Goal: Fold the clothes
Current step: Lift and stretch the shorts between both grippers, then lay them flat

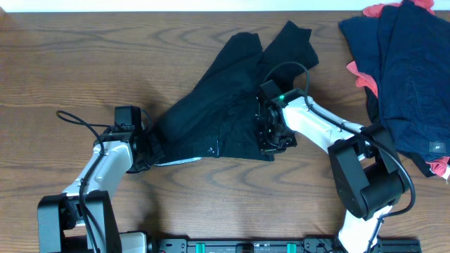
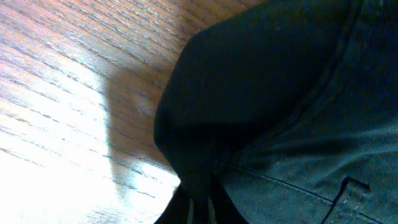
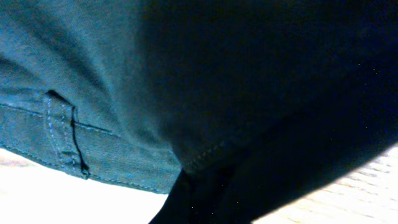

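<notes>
The black shorts [image 1: 218,105] lie crumpled in the middle of the wooden table, legs pointing to the far right and a whitish waistband lining showing along the near edge. My left gripper [image 1: 149,149] is shut on the shorts' near left corner; in the left wrist view black cloth [image 2: 280,106] bunches into the jaws [image 2: 199,208]. My right gripper [image 1: 271,140] is shut on the shorts' near right edge; the right wrist view shows the waistband with a belt loop [image 3: 62,134] and dark cloth pinched at the jaws [image 3: 199,193].
A pile of navy and pink-red garments [image 1: 408,63] lies at the far right of the table. Bare wood [image 1: 84,63] lies to the left of the shorts and along the near edge.
</notes>
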